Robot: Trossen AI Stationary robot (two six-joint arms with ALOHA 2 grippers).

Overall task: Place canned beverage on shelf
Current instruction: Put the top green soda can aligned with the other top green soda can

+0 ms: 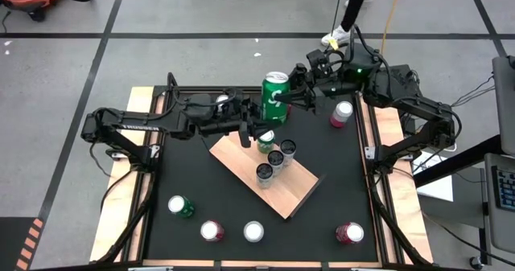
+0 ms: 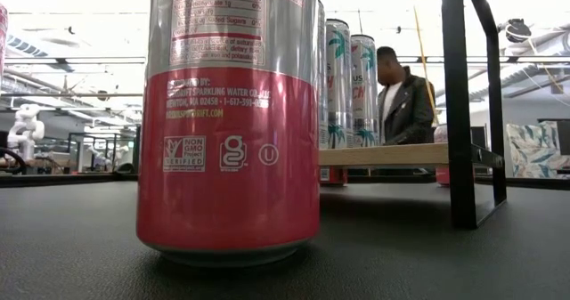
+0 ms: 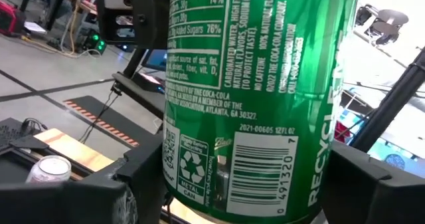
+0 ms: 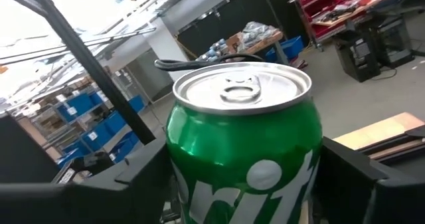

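Two end effectors (image 1: 259, 128) (image 1: 283, 100) around green can (image 1: 274, 96).

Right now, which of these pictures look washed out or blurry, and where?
Low view: ceiling lights blow out to white behind the big red can, and the table close to the lens is soft. Right wrist view: glare whitens the room beyond the green can. Left wrist view: that can's label is sharp, the background hazy. High view: even light.

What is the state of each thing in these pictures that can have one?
Green can: upright, lifted off the table.
Right gripper: jaws shut on the green can.
Left gripper: at the green can's lower part.
Shelf: standing on the table, four cans upright on it.
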